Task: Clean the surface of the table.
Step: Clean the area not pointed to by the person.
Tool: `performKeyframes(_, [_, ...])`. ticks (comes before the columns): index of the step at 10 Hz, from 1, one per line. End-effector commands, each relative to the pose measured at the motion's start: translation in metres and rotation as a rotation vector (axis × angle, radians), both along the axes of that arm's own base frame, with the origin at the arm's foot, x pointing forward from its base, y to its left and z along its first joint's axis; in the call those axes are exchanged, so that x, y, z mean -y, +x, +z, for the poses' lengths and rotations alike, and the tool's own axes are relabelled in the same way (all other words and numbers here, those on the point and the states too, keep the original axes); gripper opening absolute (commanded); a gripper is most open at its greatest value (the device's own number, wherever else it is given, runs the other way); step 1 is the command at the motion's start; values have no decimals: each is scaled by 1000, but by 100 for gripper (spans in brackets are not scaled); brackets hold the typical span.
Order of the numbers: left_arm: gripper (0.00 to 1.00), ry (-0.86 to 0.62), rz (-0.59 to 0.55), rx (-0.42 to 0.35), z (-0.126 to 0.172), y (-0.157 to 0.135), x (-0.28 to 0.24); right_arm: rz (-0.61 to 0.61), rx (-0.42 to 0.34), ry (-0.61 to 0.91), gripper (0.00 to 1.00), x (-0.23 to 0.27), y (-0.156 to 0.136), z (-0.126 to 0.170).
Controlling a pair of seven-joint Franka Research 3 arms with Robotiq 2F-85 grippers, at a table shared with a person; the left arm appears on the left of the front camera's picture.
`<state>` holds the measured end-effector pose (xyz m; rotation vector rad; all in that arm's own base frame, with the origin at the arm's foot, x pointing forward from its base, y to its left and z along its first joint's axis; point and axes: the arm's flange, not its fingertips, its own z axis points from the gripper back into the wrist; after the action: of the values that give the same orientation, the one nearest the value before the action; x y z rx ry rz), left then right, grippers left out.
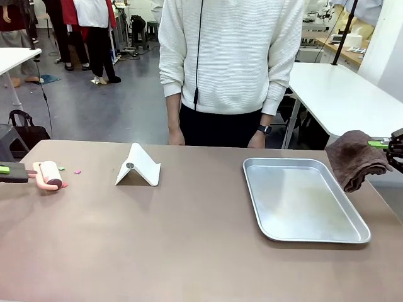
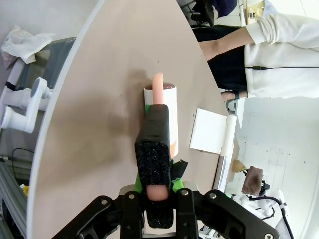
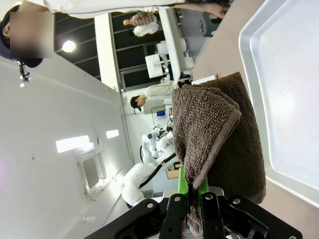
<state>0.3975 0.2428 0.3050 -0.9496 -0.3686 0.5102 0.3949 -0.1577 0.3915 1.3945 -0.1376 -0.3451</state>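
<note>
The bench (image 1: 189,251), a matte taupe-brown top, spans the front view from edge to edge and carries every loose item noted below. A person in a white ribbed sweater (image 1: 230,56) stands at its far side, both hands hanging at the bench edge, with a dark watch (image 1: 264,129) on one wrist.

A rectangular metal tray (image 1: 315,239) lies flat on the robot's right half of the bench, its long side running away from the robot. Nothing lies in it.

A dark brown towel (image 1: 356,157) hangs folded just beyond the tray's far right corner. The right claw (image 1: 387,146) is clenched on it from the right side. In the right wrist view the green pads (image 3: 180,184) pinch the folded cloth (image 3: 219,139), which droops beside the tray rim (image 3: 249,69).

A white folded stand (image 1: 138,167) sits upright like a tent, left of centre and well apart from the tray.

At the far left, the left claw (image 1: 24,172) grasps the handle of a pink lint roller (image 1: 49,175). The left wrist view shows the claw (image 2: 158,191) closed on the pink handle, with the roller drum (image 2: 162,99) lying on the bench top (image 2: 99,99).

Small scraps lie just beside the roller: one pink (image 1: 77,171), one green (image 1: 61,168), and another pink (image 1: 64,185).
</note>
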Motion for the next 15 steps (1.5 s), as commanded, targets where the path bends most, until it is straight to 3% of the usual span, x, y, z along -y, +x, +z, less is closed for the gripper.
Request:
performKeyframes(1, [22,64,15,-49,-21,21,21,6,9,4,8,0,1,4])
performKeyframes(6, [22,12,-67,-77,-23,57,74,6,9,4,8,0,1,4])
performKeyframes(9, [22,-44,-72,-16,-11,65,87,6,9,4,8,0,1,4])
performKeyframes(12, [22,-149,-112,148,48,23,75,6,9,4,8,0,1,4])
performKeyframes(15, [22,-248,-322,189,106,-61,47,6,9,4,8,0,1,4])
